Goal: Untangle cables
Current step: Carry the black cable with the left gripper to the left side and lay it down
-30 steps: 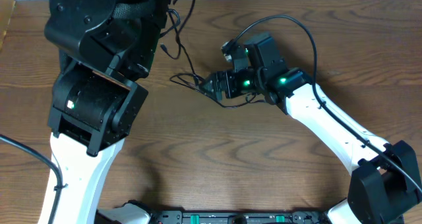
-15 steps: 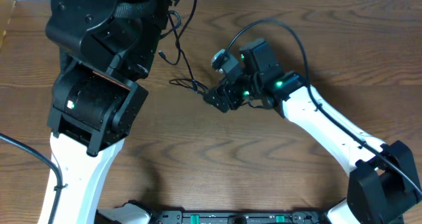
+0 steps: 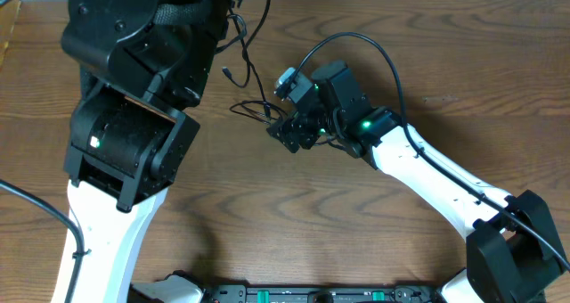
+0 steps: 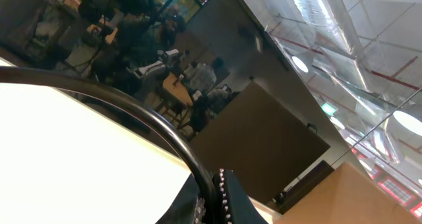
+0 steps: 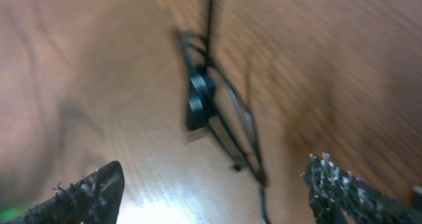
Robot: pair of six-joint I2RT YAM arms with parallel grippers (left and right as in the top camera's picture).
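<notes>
Thin black cables (image 3: 246, 80) hang from my raised left arm down to a small tangle (image 3: 258, 111) above the wooden table. In the left wrist view, my left gripper (image 4: 214, 197) points about level across the room and is shut on a black cable (image 4: 165, 128). My right gripper (image 3: 283, 132) is open, low over the table just right of the tangle. In the right wrist view, its two fingers (image 5: 217, 188) frame the blurred tangle and a dark plug (image 5: 198, 105). A small plug end (image 3: 227, 72) dangles free. I cannot make out a white cable.
My left arm's bulky body (image 3: 134, 98) fills the upper left of the overhead view and hides the table under it. The right arm's own thick black cable (image 3: 392, 62) arcs above its wrist. A brown box edge (image 3: 7, 36) sits at far left.
My right gripper has turned, staying in nearly the same place. The hanging cables and dangling plug shifted slightly. The left arm has held still.
</notes>
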